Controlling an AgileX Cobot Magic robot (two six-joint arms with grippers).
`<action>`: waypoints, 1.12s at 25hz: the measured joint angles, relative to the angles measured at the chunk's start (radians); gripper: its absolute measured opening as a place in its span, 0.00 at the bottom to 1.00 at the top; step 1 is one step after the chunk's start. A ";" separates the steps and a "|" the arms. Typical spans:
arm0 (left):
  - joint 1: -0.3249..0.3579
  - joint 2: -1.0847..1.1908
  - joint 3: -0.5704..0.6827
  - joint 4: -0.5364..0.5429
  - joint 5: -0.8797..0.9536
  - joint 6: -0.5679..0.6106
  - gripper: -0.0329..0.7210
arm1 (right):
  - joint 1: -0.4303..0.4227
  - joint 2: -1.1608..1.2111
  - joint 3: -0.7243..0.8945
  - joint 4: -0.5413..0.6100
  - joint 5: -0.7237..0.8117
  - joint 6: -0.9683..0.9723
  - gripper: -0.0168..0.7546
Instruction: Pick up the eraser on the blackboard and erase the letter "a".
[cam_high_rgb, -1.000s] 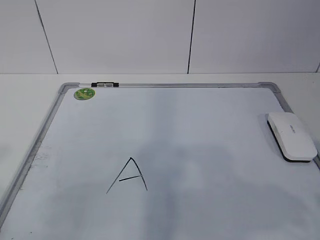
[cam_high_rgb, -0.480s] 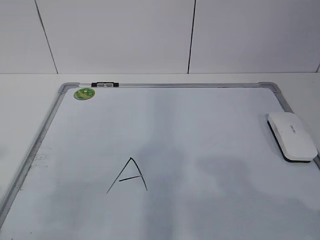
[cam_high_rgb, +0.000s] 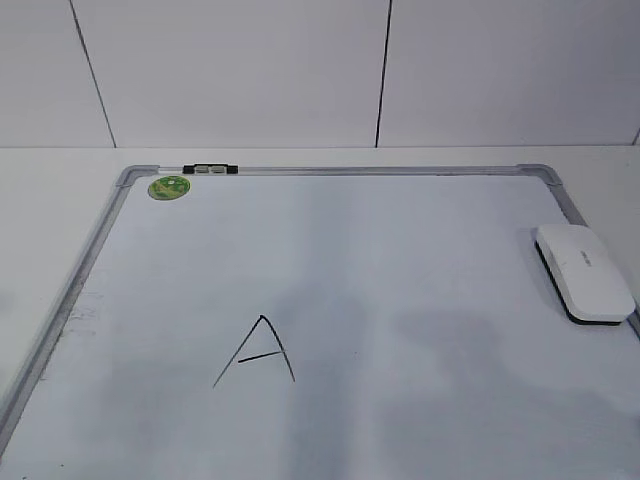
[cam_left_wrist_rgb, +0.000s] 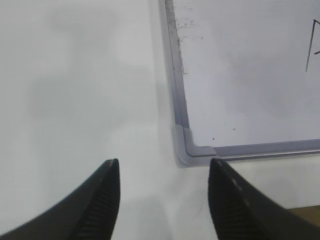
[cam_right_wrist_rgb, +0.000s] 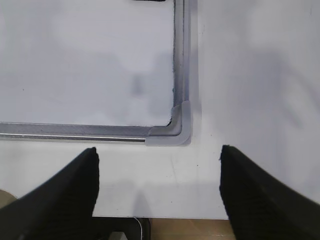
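The white eraser (cam_high_rgb: 584, 272) lies felt side down on the right edge of the blackboard (cam_high_rgb: 380, 170), a white board in a silver frame. An angular capital "A" (cam_high_rgb: 257, 352) is drawn at the near left; one of its strokes shows in the left wrist view (cam_left_wrist_rgb: 311, 52). No small cursive letter "a" shows in any view. My left gripper (cam_left_wrist_rgb: 164, 162) is open and empty over the table, just off the board's near left corner (cam_left_wrist_rgb: 186, 150). My right gripper (cam_right_wrist_rgb: 158, 150) is open and empty just off the near right corner (cam_right_wrist_rgb: 177, 131). Neither gripper shows in the exterior view.
A round green magnet (cam_high_rgb: 169, 187) sits at the board's far left corner, beside a black-and-silver clip (cam_high_rgb: 209, 169) on the far edge. The table's front edge (cam_right_wrist_rgb: 190, 217) lies just below the right gripper. A white panelled wall stands behind the table.
Faint shadows on the near part of the board have shifted slightly. The eraser, the magnet and the drawn "A" have not moved.
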 joint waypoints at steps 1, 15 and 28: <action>0.000 0.000 0.000 0.000 0.000 0.000 0.61 | 0.000 0.000 0.000 0.000 0.000 0.000 0.79; 0.000 0.000 0.000 0.000 0.000 0.000 0.59 | 0.000 0.000 0.000 0.000 -0.002 0.001 0.79; 0.000 -0.061 0.000 0.000 -0.001 0.000 0.59 | 0.000 -0.039 0.000 0.000 -0.004 0.001 0.79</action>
